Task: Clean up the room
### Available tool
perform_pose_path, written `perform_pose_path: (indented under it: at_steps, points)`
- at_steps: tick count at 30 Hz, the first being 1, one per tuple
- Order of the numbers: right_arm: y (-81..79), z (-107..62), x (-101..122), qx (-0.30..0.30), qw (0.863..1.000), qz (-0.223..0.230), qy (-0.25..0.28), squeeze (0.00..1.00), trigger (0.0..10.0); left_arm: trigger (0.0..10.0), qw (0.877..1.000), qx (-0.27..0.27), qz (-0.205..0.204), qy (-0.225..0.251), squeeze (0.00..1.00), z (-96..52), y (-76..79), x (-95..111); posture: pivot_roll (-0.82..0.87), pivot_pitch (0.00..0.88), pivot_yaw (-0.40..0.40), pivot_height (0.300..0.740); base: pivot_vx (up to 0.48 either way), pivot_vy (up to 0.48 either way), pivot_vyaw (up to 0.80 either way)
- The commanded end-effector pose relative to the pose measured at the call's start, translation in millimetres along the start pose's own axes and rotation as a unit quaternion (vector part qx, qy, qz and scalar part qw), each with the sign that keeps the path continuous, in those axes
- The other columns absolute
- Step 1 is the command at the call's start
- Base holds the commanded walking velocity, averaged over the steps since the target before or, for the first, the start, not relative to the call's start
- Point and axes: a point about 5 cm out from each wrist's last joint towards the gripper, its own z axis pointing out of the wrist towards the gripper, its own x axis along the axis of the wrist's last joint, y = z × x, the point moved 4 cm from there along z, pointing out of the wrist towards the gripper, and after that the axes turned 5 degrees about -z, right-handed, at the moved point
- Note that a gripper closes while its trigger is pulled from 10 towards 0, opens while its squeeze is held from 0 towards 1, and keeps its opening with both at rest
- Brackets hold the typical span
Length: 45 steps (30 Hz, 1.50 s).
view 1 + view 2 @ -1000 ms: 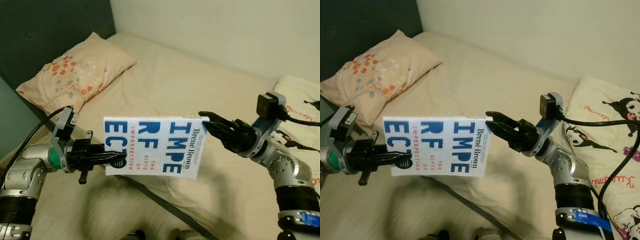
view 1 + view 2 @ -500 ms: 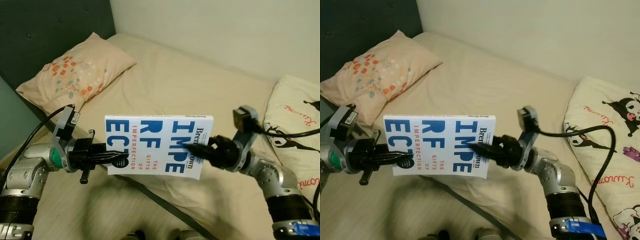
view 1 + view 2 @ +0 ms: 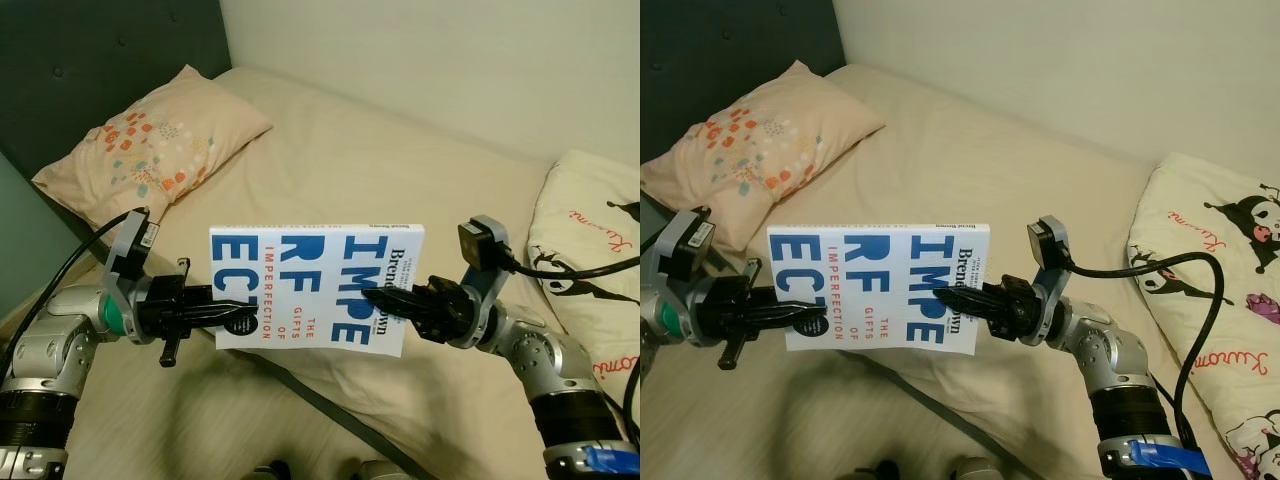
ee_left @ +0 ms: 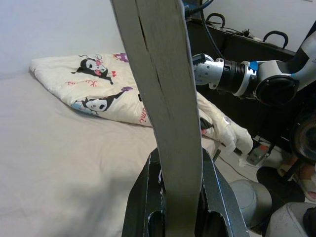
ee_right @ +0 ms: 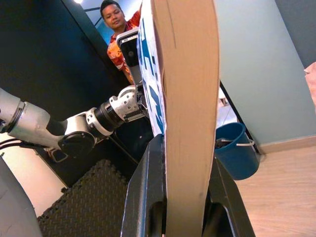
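Note:
A white book with big blue letters (image 3: 310, 290) hangs flat in the air above the near edge of the bed, held from both ends. My left gripper (image 3: 235, 318) is shut on its left edge, and the left wrist view has the page block (image 4: 163, 98) squeezed between the two fingers (image 4: 143, 197). From the right side, my right gripper (image 3: 385, 298) is shut on the top end by the author's name. The right wrist view looks along the book's edge (image 5: 190, 98), pinched between the fingers (image 5: 148, 192).
Under the book lies a beige bed (image 3: 380, 170), with a patterned pillow (image 3: 150, 140) at the dark headboard (image 3: 100, 50) and a cartoon-print blanket (image 3: 590, 230) on the right. The right wrist view has a person (image 5: 118, 29) and a blue bucket (image 5: 237, 153).
My right gripper moved left from just off the book's right edge onto the book and shut on it. The left gripper and the book stayed nearly still.

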Motion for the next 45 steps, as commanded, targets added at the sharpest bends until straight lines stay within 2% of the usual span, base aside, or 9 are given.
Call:
perform_pose_path:
  at_steps: [1, 4, 6, 18, 27, 28, 29, 31, 45]
  points:
    - [0.0, -3.6, 5.1, -0.004, 1.000, -0.007, 0.004, 0.00, 0.0, 10.0, 1.000, -0.006, 0.001, -0.012, 0.00, -3.6, 1.5, 0.0, -0.14, 0.000, 0.044, 0.740, 0.000, 0.000, 0.00]
    - [-0.2, -3.2, 5.5, -0.002, 1.000, -0.007, 0.004, 0.00, 0.0, 10.0, 1.000, 0.007, -0.011, -0.001, 0.19, -2.6, -2.9, 0.5, -0.14, 0.000, 0.044, 0.740, 0.000, 0.000, 0.00]
    - [0.1, -2.1, 6.7, -0.002, 1.000, -0.007, 0.007, 0.00, 0.0, 10.0, 0.999, 0.027, -0.024, 0.025, 1.00, 0.4, -9.9, 2.3, -0.14, 0.000, 0.042, 0.740, 0.000, 0.000, 0.00]
    - [25.6, -2.6, 9.8, -0.088, 0.995, -0.025, 0.046, 0.00, 0.0, 10.0, 0.955, 0.248, -0.068, 0.145, 1.00, -36.5, -56.0, -23.8, -0.13, 0.000, 0.043, 0.740, 0.000, 0.000, 0.00]
    - [72.7, -32.2, 1.1, -0.288, 0.956, -0.027, 0.054, 0.00, 0.0, 10.0, 0.781, 0.583, -0.181, 0.132, 1.00, -122.2, -72.2, -109.0, -0.12, 0.000, 0.043, 0.740, 0.000, 0.000, 0.00]
    - [84.8, -40.7, -20.2, -0.354, 0.935, -0.026, -0.008, 0.00, 4.9, 10.0, 0.718, 0.653, -0.215, 0.110, 0.00, -138.4, -66.7, -133.8, -0.12, 0.000, 0.045, 0.740, 0.000, 0.000, 0.00]
    - [84.8, -40.7, -20.2, -0.354, 0.935, -0.026, -0.008, 0.00, 4.9, 10.0, 0.718, 0.653, -0.215, 0.110, 0.00, -138.4, -66.7, -133.8, -0.12, 0.000, 0.045, 0.740, 0.000, 0.000, 0.00]
    - [88.4, -56.4, -86.7, -0.421, 0.886, -0.042, -0.189, 0.00, 10.0, 10.0, 0.641, 0.713, -0.280, 0.049, 0.00, -139.8, -38.8, -191.5, -0.12, 0.000, 0.046, 0.740, 0.000, 0.000, 0.00]
    - [63.9, -64.4, -173.4, -0.406, 0.829, -0.092, -0.374, 0.00, 10.0, 10.0, 0.543, 0.746, -0.384, -0.026, 0.00, -121.1, 31.2, -275.1, -0.11, 0.000, 0.046, 0.740, 0.370, 0.000, 0.43]
